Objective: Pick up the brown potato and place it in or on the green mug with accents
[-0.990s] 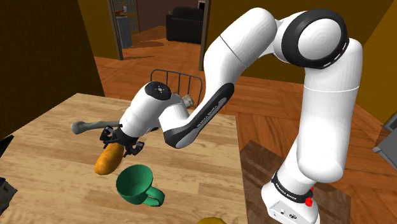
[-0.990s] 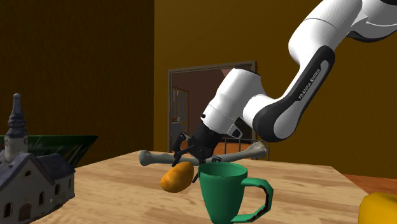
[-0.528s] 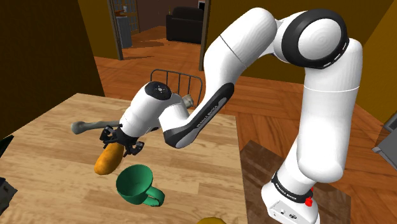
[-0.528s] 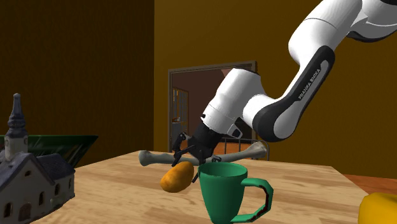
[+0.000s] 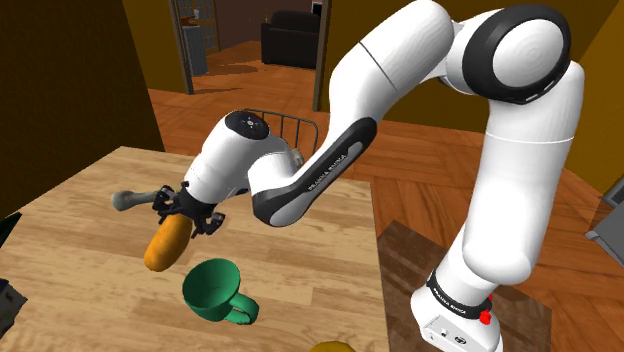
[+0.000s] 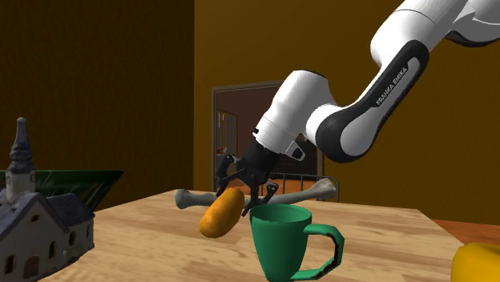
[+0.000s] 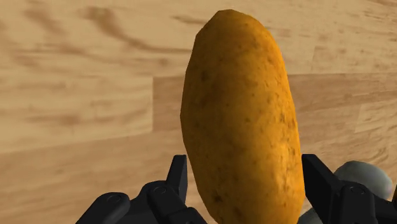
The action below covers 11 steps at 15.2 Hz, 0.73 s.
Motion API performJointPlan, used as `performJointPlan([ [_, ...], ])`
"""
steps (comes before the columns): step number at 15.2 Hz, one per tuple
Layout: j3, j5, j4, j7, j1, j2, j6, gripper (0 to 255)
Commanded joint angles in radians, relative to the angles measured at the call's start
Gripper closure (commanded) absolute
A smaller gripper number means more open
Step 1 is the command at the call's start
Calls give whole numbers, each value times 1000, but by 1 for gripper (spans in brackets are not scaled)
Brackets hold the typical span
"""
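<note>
- Potato, brown-orange, oblong, speckled skin point(image 7: 242, 121): pinched at its upper end between the two black fingers point(image 7: 179, 178), one on each flank, both in contact.
- All-black two-finger gripper point(image 7: 247, 175) points down at the light wooden table point(image 7: 76, 95). The potato hangs from it lengthwise and tilted.
- Shoulder view: gripper point(image 5: 185, 208) and potato point(image 5: 166, 243) sit over the middle of the table point(image 5: 300, 250), well in from every edge.
- Can't tell whether the potato's low end clears the tabletop.
- Second exterior view: potato point(image 6: 222, 213) slants down from the gripper point(image 6: 244, 183) to that view's left. Its upper end is above the level of the mug rim, just beside it.
- Green mug with a chunky handle point(image 5: 210, 288) stands upright on the table, near the potato and on the side away from the far edge. Nothing visible inside it.
- In the second exterior view the mug point(image 6: 280, 240) has its handle toward that view's right.
- Grey bone-shaped object point(image 5: 125, 200) lies flat on the table behind the gripper, toward the far edge. It is also seen at point(image 6: 188, 198).
- Yellow rounded object point(image 6: 481, 264) sits on the table, well apart from the mug.
- Grey model church point(image 6: 40, 216) stands by the table edge at the second exterior view's left, with a dark green tray point(image 6: 72, 180) behind it.
</note>
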Motion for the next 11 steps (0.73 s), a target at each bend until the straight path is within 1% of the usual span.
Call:
performJointPlan([
  [1,35,45,-3,-38,-29,-19,-16,255],
  [6,120,164,-2,-137,-97,-67,-61,255],
  [11,189,283,8,-230,-152,-116,-108,255],
])
